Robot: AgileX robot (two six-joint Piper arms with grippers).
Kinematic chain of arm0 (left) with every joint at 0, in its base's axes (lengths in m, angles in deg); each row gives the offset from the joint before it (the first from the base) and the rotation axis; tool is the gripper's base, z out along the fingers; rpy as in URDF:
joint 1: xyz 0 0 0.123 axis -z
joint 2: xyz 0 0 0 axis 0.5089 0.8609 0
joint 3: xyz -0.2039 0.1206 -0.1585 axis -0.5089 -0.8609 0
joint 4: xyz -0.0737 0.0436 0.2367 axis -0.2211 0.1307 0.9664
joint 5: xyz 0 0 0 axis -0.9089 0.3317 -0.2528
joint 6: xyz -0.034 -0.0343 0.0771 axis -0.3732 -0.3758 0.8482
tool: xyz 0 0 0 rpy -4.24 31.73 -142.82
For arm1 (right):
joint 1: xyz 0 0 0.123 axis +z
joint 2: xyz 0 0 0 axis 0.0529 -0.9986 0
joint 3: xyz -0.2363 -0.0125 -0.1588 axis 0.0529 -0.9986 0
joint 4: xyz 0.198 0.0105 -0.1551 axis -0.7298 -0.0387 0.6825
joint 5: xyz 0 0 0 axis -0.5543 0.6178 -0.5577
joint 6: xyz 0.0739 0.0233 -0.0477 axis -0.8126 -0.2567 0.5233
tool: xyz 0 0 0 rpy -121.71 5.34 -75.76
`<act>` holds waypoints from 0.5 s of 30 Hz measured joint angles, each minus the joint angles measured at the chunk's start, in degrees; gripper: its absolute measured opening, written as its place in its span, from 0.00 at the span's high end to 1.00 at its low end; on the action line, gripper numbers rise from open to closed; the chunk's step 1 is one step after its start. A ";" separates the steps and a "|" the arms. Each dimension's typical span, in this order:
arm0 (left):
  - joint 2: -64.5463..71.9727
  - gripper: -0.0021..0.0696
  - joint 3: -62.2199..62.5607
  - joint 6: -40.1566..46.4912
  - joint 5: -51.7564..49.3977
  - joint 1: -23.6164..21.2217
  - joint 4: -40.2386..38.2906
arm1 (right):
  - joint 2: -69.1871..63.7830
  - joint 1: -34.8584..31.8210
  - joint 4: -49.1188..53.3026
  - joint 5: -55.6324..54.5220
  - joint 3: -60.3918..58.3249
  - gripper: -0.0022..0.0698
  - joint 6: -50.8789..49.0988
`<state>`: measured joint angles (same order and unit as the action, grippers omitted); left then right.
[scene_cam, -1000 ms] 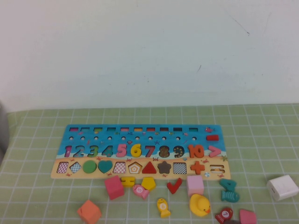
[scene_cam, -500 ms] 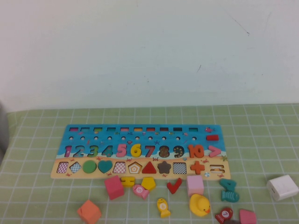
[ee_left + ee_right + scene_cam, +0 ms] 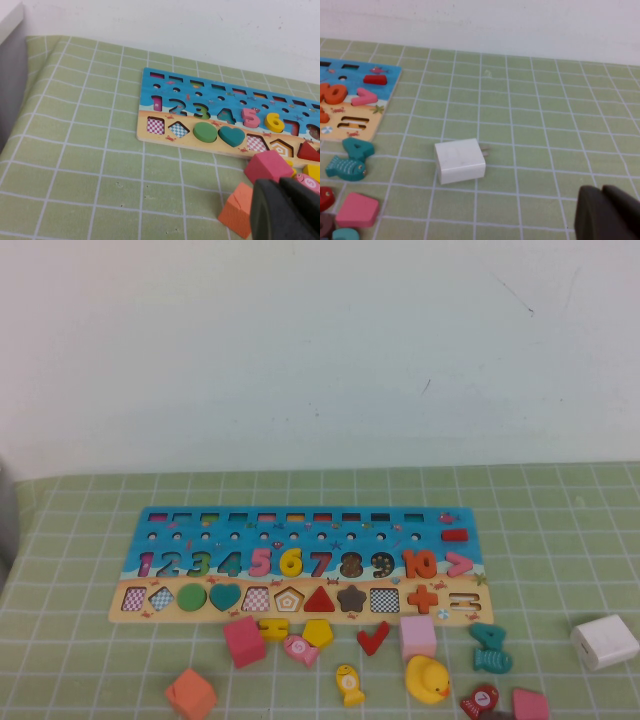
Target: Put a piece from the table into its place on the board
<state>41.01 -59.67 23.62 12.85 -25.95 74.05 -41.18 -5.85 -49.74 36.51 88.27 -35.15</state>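
Note:
The board (image 3: 300,563) lies across the green checked cloth. The yellow "6" piece (image 3: 291,562) lies flat in the board's numeral row, between the pink 5 and the red 7; it also shows in the left wrist view (image 3: 274,121). Neither gripper shows in the high view. In the left wrist view my left gripper (image 3: 281,192) is shut and empty, above the cloth beside an orange cube (image 3: 238,216) in front of the board (image 3: 165,135). In the right wrist view my right gripper (image 3: 602,197) is shut and empty over bare cloth, off the board's right end.
Loose pieces lie in front of the board: a pink cube (image 3: 244,641), orange cube (image 3: 191,693), yellow pentagon (image 3: 318,632), yellow fish (image 3: 349,685), red check mark (image 3: 373,638), yellow duck (image 3: 428,678). A white charger (image 3: 604,641) sits at the right.

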 joint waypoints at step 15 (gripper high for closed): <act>0.00 0.97 0.00 0.00 0.00 0.00 2.36 | 0.00 0.00 0.00 0.00 0.00 0.97 0.00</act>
<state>41.01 -59.67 23.62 12.85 -25.95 76.41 -41.18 -5.85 -49.74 36.51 88.27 -35.15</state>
